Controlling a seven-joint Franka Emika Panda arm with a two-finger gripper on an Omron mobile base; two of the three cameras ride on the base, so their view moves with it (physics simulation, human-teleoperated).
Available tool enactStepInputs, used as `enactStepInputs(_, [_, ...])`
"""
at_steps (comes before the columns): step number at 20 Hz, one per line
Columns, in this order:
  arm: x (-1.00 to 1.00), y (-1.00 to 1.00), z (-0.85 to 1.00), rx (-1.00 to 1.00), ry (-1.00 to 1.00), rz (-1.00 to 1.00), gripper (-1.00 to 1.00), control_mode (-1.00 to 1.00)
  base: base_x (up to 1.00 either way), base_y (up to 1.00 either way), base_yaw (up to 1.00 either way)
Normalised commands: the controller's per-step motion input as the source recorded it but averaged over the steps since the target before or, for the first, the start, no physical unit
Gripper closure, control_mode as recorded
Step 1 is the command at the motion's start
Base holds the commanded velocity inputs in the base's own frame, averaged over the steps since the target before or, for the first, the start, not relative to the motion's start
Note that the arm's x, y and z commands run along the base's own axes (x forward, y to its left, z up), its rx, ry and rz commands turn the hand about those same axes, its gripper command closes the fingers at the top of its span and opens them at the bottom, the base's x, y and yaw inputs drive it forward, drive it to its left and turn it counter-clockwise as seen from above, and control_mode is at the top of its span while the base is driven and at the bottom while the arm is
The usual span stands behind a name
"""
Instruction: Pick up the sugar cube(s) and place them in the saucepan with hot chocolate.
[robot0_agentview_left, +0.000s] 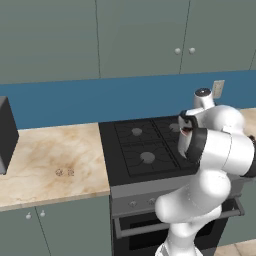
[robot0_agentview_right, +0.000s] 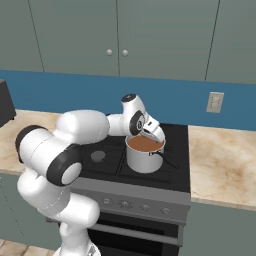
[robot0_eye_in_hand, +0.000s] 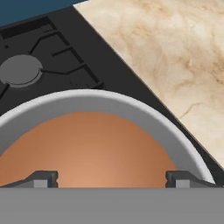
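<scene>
Gripper (robot0_eye_in_hand: 111, 179) hangs right over the saucepan (robot0_agentview_right: 145, 153), jaws spread wide, nothing between them, brown liquid below. Pan sits on the stove's (robot0_agentview_right: 175, 175) front right burner, handle pointing to four o'clock. Out at nine o'clock, two sugar cubes (robot0_agentview_left: 65, 172) lie on the counter (robot0_agentview_left: 50, 165).

The saucepan (robot0_agentview_right: 145, 159) is silver metal with a black handle, and the hot chocolate (robot0_eye_in_hand: 89, 151) in it is a warm orange-brown. The stove (robot0_agentview_left: 142, 150) is black with grey burner caps, beside a beige marbled counter (robot0_agentview_left: 50, 160) bearing two pale speckled sugar cubes (robot0_agentview_left: 65, 172). The backsplash (robot0_agentview_left: 100, 97) is plain blue under grey-green cabinets (robot0_agentview_right: 120, 35).
</scene>
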Motion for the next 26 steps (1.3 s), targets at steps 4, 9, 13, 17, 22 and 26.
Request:
enactStepInputs(4, [-0.54,0.55,0.09,-0.1,-0.11,0.0,-1.0,-1.0,0.0,0.0,0.0])
enactStepInputs(9, [-0.54,0.98,0.21,-0.01,-0.1,0.07,-1.0,-1.0,0.0,0.0,0.0])
enactStepInputs(13, [-0.47,1.0,0.39,0.0,-0.13,0.12,-1.0,-1.0,0.0,0.0,0.0])
enactStepInputs(17, [-0.07,1.0,0.5,-0.02,0.0,0.17,-1.0,-1.0,0.0,0.0,0.0])
enactStepInputs(22, [-0.03,1.0,0.37,0.0,0.08,0.18,-1.0,-1.0,0.0,0.0,0.0])
enactStepInputs(26, [-0.11,1.0,0.15,0.0,0.1,0.21,-1.0,-1.0,0.0,0.0,0.0])
